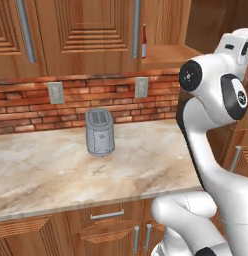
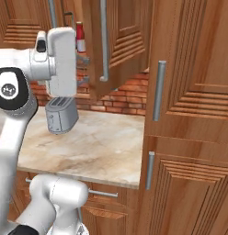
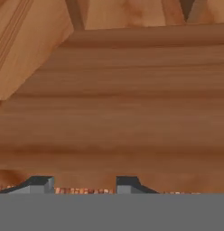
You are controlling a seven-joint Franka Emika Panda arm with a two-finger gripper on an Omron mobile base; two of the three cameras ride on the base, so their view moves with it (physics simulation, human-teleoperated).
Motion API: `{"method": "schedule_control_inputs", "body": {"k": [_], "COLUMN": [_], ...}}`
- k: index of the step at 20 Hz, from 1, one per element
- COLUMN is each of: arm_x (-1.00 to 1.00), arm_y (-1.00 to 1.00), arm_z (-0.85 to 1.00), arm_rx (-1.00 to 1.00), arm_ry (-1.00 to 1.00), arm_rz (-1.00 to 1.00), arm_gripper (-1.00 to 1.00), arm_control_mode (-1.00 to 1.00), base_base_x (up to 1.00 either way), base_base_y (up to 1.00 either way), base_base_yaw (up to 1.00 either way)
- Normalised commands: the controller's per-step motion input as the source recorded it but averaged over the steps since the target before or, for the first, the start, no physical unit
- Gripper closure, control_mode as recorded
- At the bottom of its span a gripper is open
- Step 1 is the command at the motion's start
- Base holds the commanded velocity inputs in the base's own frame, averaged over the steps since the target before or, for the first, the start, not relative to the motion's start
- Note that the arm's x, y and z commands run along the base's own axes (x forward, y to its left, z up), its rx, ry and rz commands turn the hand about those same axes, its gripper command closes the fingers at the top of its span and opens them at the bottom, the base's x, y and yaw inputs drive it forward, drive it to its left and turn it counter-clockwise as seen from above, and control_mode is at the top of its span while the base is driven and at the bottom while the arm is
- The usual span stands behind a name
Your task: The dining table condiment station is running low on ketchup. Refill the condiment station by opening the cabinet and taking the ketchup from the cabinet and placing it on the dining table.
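The ketchup (image 1: 144,42), a slim red bottle with a pale cap, stands upright at the left front of the open cabinet's (image 1: 168,52) bottom shelf. From the right base it shows as the ketchup (image 2: 80,38) just left of the swung-out cabinet door (image 2: 122,43). My gripper (image 2: 83,69) reaches sideways below the bottle, level with the cabinet's bottom edge. In the hand view the gripper (image 3: 82,185) faces bare wooden boards, its fingertips (image 3: 39,184) apart with nothing between them. The dining table is out of view.
A grey toaster (image 1: 100,131) stands on the marble counter (image 1: 56,170) under the cabinet, against the brick wall (image 1: 96,100). Tall wooden cabinets with a silver bar handle (image 2: 157,89) close off the right side. Drawers (image 1: 107,216) sit below the counter.
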Motion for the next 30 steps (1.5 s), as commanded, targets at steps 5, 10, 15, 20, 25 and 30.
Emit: {"method": "schedule_control_inputs", "body": {"k": [5, 10, 15, 20, 25, 30], "arm_x": [-0.02, 0.00, -0.13, -0.78, -0.99, -0.21], "arm_y": [-1.00, -1.00, -0.56, 0.61, 0.85, 1.00], "arm_z": [0.01, 0.00, 0.00, 0.12, 0.17, 0.00], "arm_rx": [0.12, 0.12, 0.05, 0.00, 0.00, 0.00], "arm_ry": [-0.06, -0.07, -0.11, -0.11, -0.12, 0.00], "arm_rz": [0.00, 0.00, 0.00, 0.00, 0.00, 0.00], "arm_gripper": [-1.00, -1.00, -1.00, -1.00, -1.00, -1.00], "arm_control_mode": [-1.00, -1.00, -1.00, -1.00, -1.00, -1.00], "base_base_x": [0.00, 0.00, 0.00, 0.00, 0.00, 0.00], "base_base_y": [0.00, 0.00, 0.00, 0.00, 0.00, 0.00], "base_base_yaw": [0.00, 0.00, 0.00, 0.00, 0.00, 0.00]}}
